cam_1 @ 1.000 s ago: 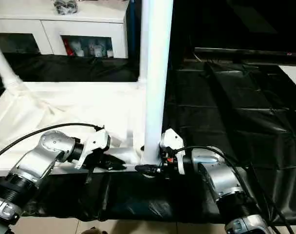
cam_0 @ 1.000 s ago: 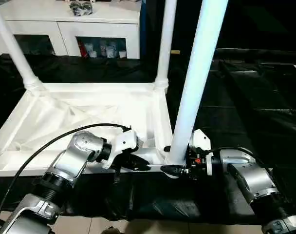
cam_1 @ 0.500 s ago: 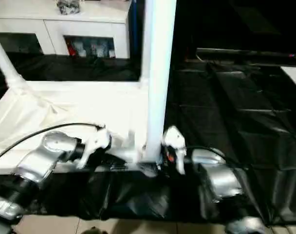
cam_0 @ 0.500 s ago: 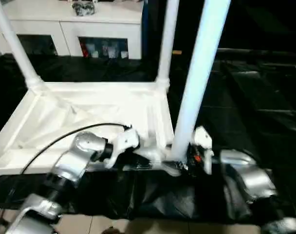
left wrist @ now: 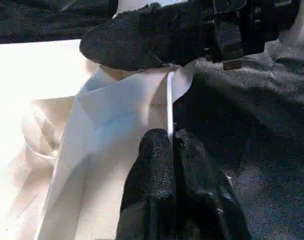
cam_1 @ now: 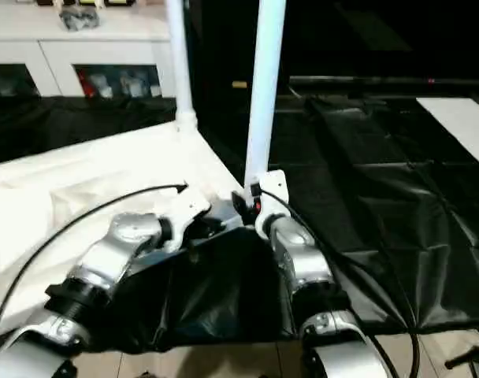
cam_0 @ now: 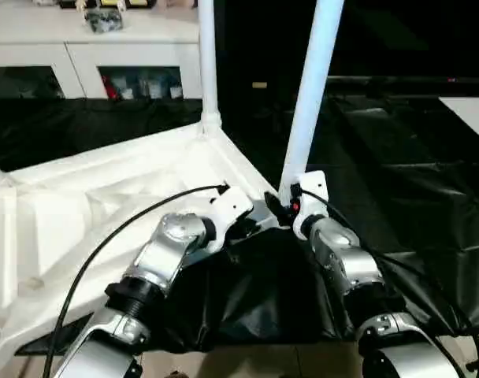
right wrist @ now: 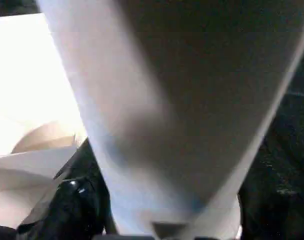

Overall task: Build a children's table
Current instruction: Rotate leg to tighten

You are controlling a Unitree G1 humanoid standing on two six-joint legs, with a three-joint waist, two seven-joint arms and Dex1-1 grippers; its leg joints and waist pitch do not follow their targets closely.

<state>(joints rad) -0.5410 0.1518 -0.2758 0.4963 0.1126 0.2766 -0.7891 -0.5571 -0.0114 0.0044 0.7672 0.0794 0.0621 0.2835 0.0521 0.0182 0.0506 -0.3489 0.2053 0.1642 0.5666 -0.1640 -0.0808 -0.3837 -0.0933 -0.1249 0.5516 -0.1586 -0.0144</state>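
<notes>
Two white legs stand upright from the overturned table top, which lies ribbed side up on the black-draped work surface. At the near corner the right gripper grasps the base of the near leg, its fingers spread around the tube. Just beside it, the left gripper is clenched on the thin edge of the top's rim. A white cabinet stands behind.

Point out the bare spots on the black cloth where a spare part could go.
Free: the black cloth to the right of the near leg, out to the white strip. Crowded: the tabletop corner, where the left gripper and right gripper meet.
</notes>
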